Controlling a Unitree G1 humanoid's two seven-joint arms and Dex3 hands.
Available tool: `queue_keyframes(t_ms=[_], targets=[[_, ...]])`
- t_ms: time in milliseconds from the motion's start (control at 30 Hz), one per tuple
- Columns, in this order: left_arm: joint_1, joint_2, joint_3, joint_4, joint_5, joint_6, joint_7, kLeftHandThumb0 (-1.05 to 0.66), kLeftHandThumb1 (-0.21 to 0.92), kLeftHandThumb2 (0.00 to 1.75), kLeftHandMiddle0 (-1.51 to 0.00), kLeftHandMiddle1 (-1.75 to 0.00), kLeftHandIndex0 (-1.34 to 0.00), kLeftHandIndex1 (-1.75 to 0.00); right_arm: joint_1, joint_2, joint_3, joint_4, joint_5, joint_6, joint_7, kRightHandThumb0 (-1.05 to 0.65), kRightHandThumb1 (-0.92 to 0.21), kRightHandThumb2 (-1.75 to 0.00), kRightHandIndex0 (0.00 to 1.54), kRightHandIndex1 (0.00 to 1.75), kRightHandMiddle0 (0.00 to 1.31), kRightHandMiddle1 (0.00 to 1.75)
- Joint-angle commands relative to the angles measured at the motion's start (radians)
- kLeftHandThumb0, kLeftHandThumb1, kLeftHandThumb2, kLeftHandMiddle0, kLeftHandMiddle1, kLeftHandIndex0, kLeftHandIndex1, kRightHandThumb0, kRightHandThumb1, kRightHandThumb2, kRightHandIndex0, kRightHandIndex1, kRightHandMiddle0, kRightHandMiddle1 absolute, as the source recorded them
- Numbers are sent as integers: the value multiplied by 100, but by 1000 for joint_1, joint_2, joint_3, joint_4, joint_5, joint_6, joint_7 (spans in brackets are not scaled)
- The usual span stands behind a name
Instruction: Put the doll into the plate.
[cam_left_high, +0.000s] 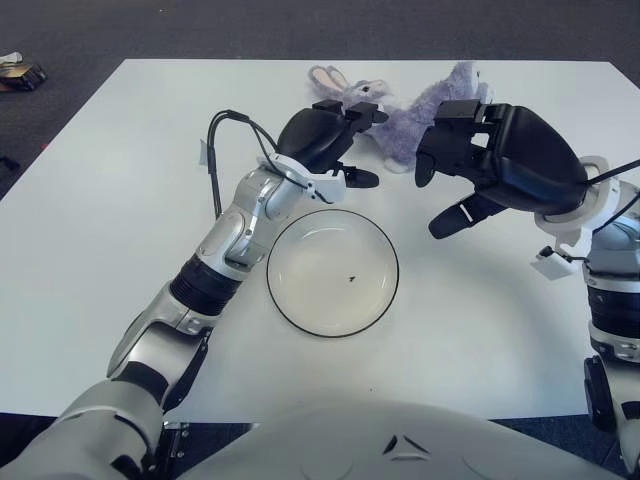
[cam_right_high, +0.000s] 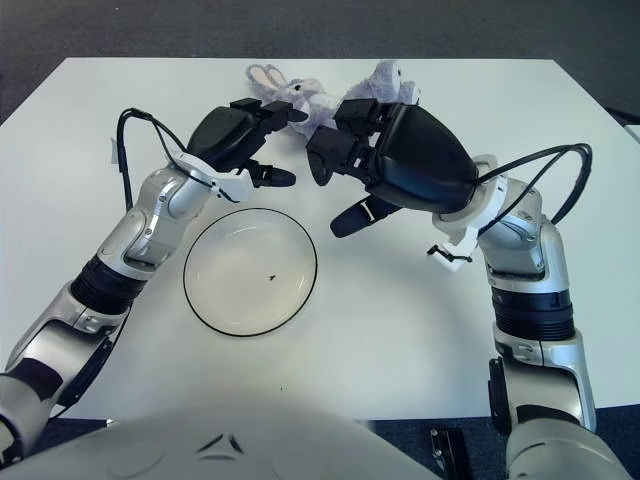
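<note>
Left eye view: a broad white rectangular table (cam_left_high: 90, 250) over dark grey carpet (cam_left_high: 300, 25), with a small dark box-like item (cam_left_high: 20, 73) lying on the floor at the far left edge. At the table's far side, a soft lilac plush rabbit doll (cam_left_high: 400, 125), lying on its side on the tabletop, long pink-lined ears stretched toward the left, fuzzy body and legs running off to the right. Nearer the middle, a round clear glass plate with a thin dark rim (cam_left_high: 285, 305), holding nothing but a tiny dark speck at its centre; doll well outside it, beyond the far rim. Just over the doll's head, the black three-finger left hand (cam_left_high: 335, 135), fingers loosely spread, one pointing right above the plate's far edge, nothing gripped; whether the fingertips touch the plush, impossible to tell. On the other side, the bulky black right hand (cam_left_high: 470, 160), fingers mostly closed and angled down, covering part of the doll's body from view, holding nothing. A black cable (cam_left_high: 215, 150) looping up from the silver left forearm. Right eye view: same layout shifted, the right hand (cam_right_high: 375, 150) now hiding most of the doll (cam_right_high: 290, 95), only ears, face and a tuft of the hindquarters showing; plate (cam_right_high: 200, 295) bare and unobstructed in front of both hands; left hand (cam_right_high: 245, 135) close beside the rabbit's face.
</note>
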Motion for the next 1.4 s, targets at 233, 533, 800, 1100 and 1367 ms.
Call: queue_keyframes(t_ms=[233, 533, 800, 1100, 1367], targets=[[39, -6, 33, 7, 64, 50, 33, -42, 92, 30, -42, -99, -33, -60, -20, -2, 57, -14, -188, 273, -68, -1, -92, -29, 50, 142, 32, 142], [45, -16, 39, 4, 78, 60, 37, -40, 92, 24, -40, -105, -31, -66, -12, -35, 94, -122, -192, 453, 129, -39, -88, -2, 52, 36, 47, 49], [47, -26, 43, 6, 88, 67, 37, -40, 92, 20, -39, -106, -30, -68, -28, -68, 131, -109, -223, 516, 146, -41, -81, 0, 51, 28, 48, 44], [45, -33, 45, 17, 108, 94, 37, -42, 92, 11, -40, -101, -29, -70, -63, -108, 187, -79, -290, 588, 198, -48, -80, 0, 47, 11, 48, 37], [44, -35, 45, 25, 114, 102, 37, -44, 92, 8, -41, -97, -29, -70, -88, -120, 227, -45, -304, 625, 206, -51, -79, 0, 42, 4, 46, 33]])
